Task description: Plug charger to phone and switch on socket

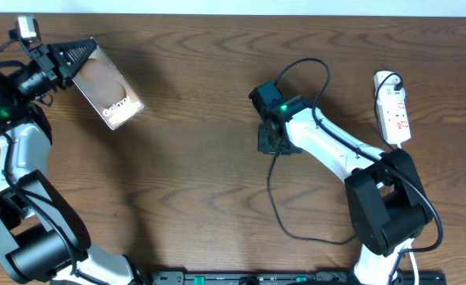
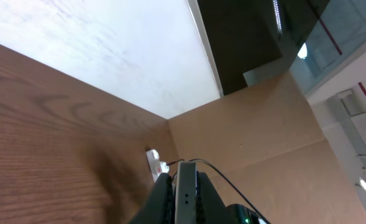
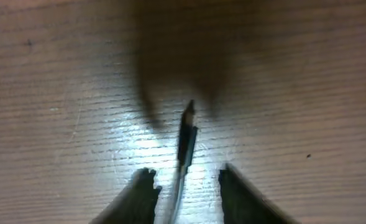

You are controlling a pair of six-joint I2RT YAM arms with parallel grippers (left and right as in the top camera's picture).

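Observation:
The phone [image 1: 110, 91], a brownish glossy slab with white lettering, is held tilted off the table at the far left by my left gripper [image 1: 73, 55], which is shut on its upper end. In the left wrist view its thin edge [image 2: 186, 193] stands between the jaws. The charger's black cable [image 1: 274, 198] loops across the table at right. My right gripper [image 1: 269, 141] hangs low over the table, open, with the charger's slim plug tip [image 3: 186, 134] lying on the wood between its fingers [image 3: 186, 180], touching neither. The white socket strip [image 1: 393, 107] lies at the far right.
The socket's white cord and the black cable run beside the right arm's base [image 1: 383, 206]. The socket also shows far off in the left wrist view [image 2: 155, 163]. A white wall edges the table's far side.

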